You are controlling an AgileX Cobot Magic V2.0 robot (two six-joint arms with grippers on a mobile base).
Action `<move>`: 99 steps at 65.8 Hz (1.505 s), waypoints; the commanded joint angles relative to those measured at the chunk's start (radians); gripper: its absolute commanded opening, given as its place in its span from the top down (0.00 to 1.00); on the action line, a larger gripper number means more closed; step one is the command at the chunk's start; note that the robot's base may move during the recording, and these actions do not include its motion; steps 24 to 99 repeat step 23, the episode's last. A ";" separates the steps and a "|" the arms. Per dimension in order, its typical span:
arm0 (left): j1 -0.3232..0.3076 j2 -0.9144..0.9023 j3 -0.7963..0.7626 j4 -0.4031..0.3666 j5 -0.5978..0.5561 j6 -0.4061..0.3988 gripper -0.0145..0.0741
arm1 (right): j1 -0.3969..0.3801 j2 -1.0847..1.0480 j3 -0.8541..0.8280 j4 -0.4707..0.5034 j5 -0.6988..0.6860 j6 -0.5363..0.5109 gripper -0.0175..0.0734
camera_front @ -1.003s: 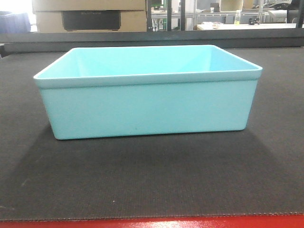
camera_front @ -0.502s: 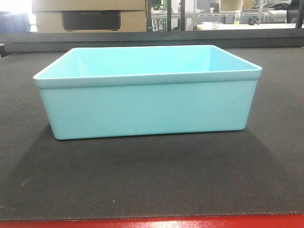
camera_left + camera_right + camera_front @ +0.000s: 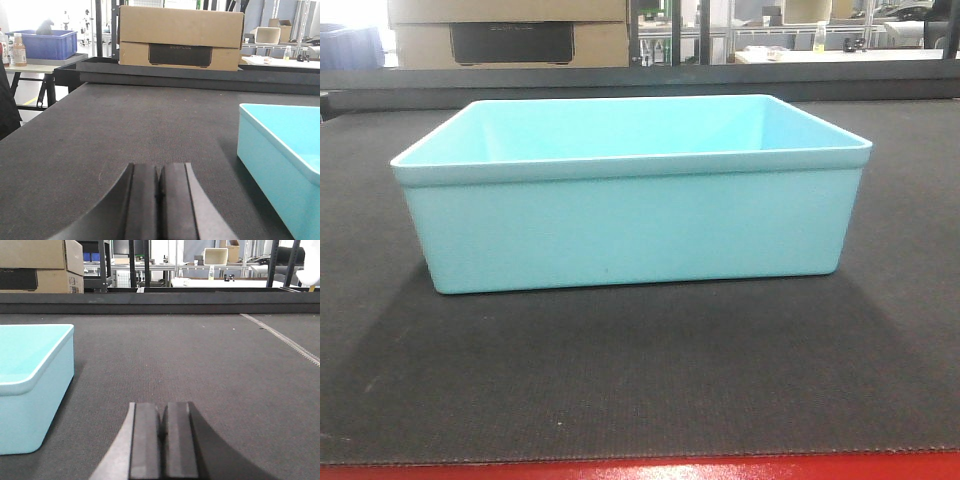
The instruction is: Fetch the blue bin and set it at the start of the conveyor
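Warehouse clutter fills the background: a brown cardboard box (image 3: 180,37) with a dark label panel sits beyond the far end, and a dark royal-blue storage crate (image 3: 47,44) stands on a side table at far left. Everything of interest rests on the wide matte black textured conveyor belt (image 3: 640,380), whose red metal frame edge (image 3: 640,468) shows along the bottom of the front view.

Going left to right: the left gripper (image 3: 159,200) sits low over the belt with its dark pads pressed together, nothing between them. The pale turquoise rectangular plastic bin (image 3: 630,215) lies just to its right, its near corner and rolled rim showing at the right of the left wrist view. The bin stands upright and empty on the belt, its long axis running left to right across the front view. Past it, the right gripper (image 3: 162,440) is likewise closed on nothing, with the bin off to its left and apart from it.

So the bin lies between the two arms, each gripper flanking one short end and touching neither; neither arm looks clearly nearer. Judging from this, the placing seems already done, with both grippers clear of the bin.

Against the frames a second and half a second back, nothing appreciable differs: the bin sits in the same spot and at the same angle on the belt.
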 commanded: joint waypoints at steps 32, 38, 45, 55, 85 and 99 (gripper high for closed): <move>-0.003 -0.006 -0.004 -0.007 -0.016 0.006 0.96 | 0.001 -0.003 0.001 -0.008 -0.028 -0.007 0.99; -0.003 -0.006 -0.004 -0.007 -0.016 0.006 0.96 | 0.001 -0.003 0.001 -0.008 -0.028 -0.007 0.99; -0.003 -0.006 -0.004 -0.007 -0.016 0.006 0.96 | 0.001 -0.003 0.001 -0.008 -0.028 -0.007 0.99; -0.003 -0.006 -0.004 -0.007 -0.016 0.006 0.96 | 0.001 -0.003 0.001 -0.008 -0.028 -0.007 0.99; -0.003 -0.006 -0.004 -0.007 -0.016 0.006 0.96 | 0.001 -0.003 0.001 -0.008 -0.028 -0.007 0.99; -0.003 -0.006 -0.004 -0.007 -0.016 0.006 0.96 | 0.001 -0.003 0.001 -0.008 -0.028 -0.007 0.99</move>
